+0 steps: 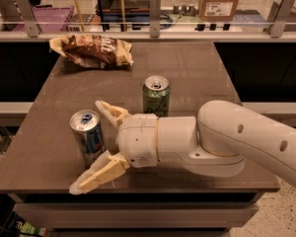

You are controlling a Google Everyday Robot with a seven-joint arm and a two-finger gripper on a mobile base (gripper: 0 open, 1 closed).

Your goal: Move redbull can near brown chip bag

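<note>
We see cream two-finger gripper (87, 147) spread wide at front left of dark brown table (197, 73), fingers flanking upright slim silver-blue redbull can (86, 130), nothing clamped; wrinkly brown chip bag (93, 51) well apart, far-left corner.

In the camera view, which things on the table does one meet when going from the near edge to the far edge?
redbull can → green can → brown chip bag. The gripper is open at the redbull can, one finger on each side, so it has no clear place in this order.
</note>
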